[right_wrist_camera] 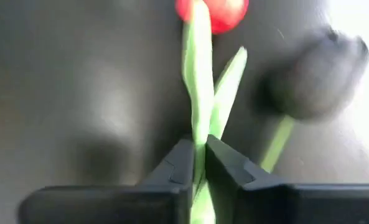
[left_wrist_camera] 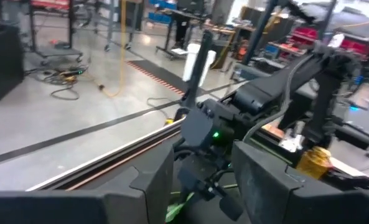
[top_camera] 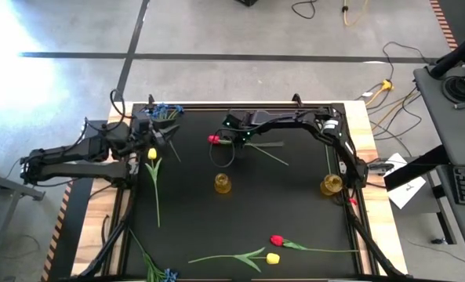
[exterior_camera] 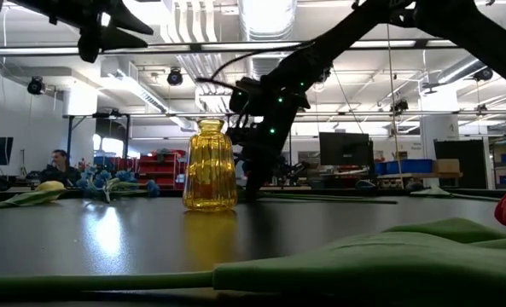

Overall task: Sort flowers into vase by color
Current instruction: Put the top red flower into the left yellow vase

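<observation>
A red tulip [top_camera: 213,139] lies on the black table [top_camera: 193,227] at its far middle, and my right gripper [right_wrist_camera: 198,168] is shut on its green stem. My left gripper [top_camera: 160,137] hovers at the far left, open, its fingers [left_wrist_camera: 153,180] apart with nothing held; a yellow tulip [top_camera: 152,154] lies on the table just near of it. One yellow glass vase [top_camera: 223,184] stands mid-table, and a second yellow vase [top_camera: 331,185] stands by the right edge. Blue blossoms [top_camera: 165,111] lie at the far left corner. My right gripper pinches the red tulip's stem [right_wrist_camera: 196,124] between its two fingers, a short way below the red bloom [right_wrist_camera: 212,12]. The fingers slant down from the table's right side. The rest of the stem [top_camera: 267,154] trails toward the right along the table; whether the bloom is lifted, I cannot tell.
Near the front edge lie another red tulip [top_camera: 277,240] and a yellow tulip [top_camera: 273,258] with long stems, and a blue spray [top_camera: 169,274] at the front left. In the low view a green leaf [exterior_camera: 363,256] fills the foreground. A person sits far behind the table.
</observation>
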Available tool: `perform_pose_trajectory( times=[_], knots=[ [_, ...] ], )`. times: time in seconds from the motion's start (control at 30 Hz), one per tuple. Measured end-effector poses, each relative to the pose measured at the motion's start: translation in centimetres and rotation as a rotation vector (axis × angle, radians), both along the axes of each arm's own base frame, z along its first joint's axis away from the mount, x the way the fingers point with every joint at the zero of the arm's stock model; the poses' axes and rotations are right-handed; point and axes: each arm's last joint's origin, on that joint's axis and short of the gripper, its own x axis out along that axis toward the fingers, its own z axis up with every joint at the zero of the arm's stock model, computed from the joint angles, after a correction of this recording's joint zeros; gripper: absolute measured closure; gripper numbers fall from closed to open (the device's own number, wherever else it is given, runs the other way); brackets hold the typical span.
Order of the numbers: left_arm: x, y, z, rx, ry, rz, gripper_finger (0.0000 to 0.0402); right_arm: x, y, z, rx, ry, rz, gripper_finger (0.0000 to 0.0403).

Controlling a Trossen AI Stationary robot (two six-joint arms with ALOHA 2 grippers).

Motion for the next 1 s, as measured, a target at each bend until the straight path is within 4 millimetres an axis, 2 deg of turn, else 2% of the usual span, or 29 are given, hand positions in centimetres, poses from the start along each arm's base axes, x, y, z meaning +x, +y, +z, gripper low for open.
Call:
perform_pose_trajectory(
  times=[0.1, 0.2, 0.3, 0.5, 0.6, 0.67, 0.77, 0.9, 1.0],
  knots=[
    [-0.4, -0.1, 0.2, 0.020, -0.009, -0.032, 0.0264, -0.1, 0.8, 2.7, 0.004, -0.068, -0.024, 0.0388],
    [-0.4, -0.4, 0.5, 0.045, -0.022, -0.105, 0.0266, -0.7, 1.4, 6.8, 0.001, -0.172, -0.064, 0.0389],
    [-0.3, -0.7, 2.6, 0.098, -0.043, -0.212, 0.0267, -1.8, 2.2, 10.8, 0.007, -0.267, -0.109, 0.0389],
    [0.2, -0.8, 6.1, 0.216, 0.166, -0.265, 0.0267, -5.0, 5.3, 19.2, 0.072, -0.524, -0.178, 0.0390],
    [0.6, -1.3, 7.3, 0.190, 0.161, -0.366, 0.0267, -6.2, 7.7, 21.8, 0.110, -0.705, -0.163, 0.0390],
    [1.0, -1.9, 8.1, 0.148, 0.107, -0.462, 0.0267, -6.8, 9.4, 22.7, 0.142, -0.828, -0.133, 0.0390],
    [2.1, -3.5, 8.5, 0.122, 0.028, -0.580, 0.0267, -7.6, 11.7, 22.6, 0.191, -1.002, -0.087, 0.0390],
    [3.9, -5.9, 8.1, 0.076, 0.014, -0.601, 0.0267, -8.0, 14.1, 21.1, 0.231, -1.192, -0.047, 0.0390],
    [4.4, -7.9, 7.4, 0.015, 0.062, -0.593, 0.0267, -8.1, 15.4, 20.0, 0.176, -1.287, -0.041, 0.0390]
  ],
)
